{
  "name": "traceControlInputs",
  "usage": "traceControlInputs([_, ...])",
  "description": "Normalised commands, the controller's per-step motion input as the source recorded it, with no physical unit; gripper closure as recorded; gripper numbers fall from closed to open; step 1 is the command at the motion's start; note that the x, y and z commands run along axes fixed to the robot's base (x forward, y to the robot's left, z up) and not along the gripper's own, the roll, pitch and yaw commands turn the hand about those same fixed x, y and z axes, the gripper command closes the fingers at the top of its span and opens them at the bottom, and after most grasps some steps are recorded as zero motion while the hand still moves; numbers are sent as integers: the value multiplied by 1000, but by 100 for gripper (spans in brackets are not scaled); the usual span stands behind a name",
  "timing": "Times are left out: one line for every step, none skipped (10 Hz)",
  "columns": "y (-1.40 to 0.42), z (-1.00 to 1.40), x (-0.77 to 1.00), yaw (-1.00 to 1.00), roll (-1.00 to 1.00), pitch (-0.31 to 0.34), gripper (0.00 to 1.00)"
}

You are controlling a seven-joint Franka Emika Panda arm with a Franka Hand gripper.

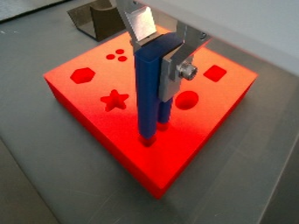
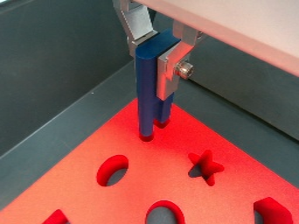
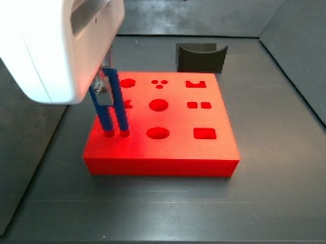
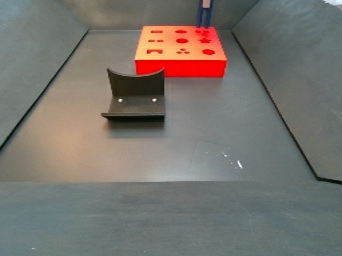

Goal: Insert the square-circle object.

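the square-circle object [image 1: 152,87] stands upright, long axis vertical, its two prongs pointing down onto the top of the red block [image 1: 105,131] near one edge. the gripper [image 1: 163,48] is closed on its upper end, silver fingers [image 2: 138,24] either side. no readable writing shows anywhere.

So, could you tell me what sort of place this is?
Probably a robot test cell: a dark walled floor, a red block with shaped holes, and the gripper holding the blue square-circle object.
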Motion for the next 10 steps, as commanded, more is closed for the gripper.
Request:
traceControlInputs([-57, -251, 0, -3, 213, 54, 100])
traceControlInputs([-74, -249, 0, -9, 190, 43, 100])
traceControlInputs([-80, -237, 0, -17, 161, 34, 100])
traceControlInputs([-100, -203, 46, 0, 133, 37, 100])
traceControlInputs([-106, -146, 114, 0, 107, 43, 100])
traceControlInputs([-94, -183, 69, 0, 114, 31, 100])
traceControlInputs([-94, -189, 83, 0, 109, 30, 100])
traceControlInputs([-83, -180, 123, 0, 101, 44, 100])
traceControlInputs([-29, -211, 131, -3, 104, 47, 100])
traceControlInputs([0, -269, 106, -103, 123, 50, 100])
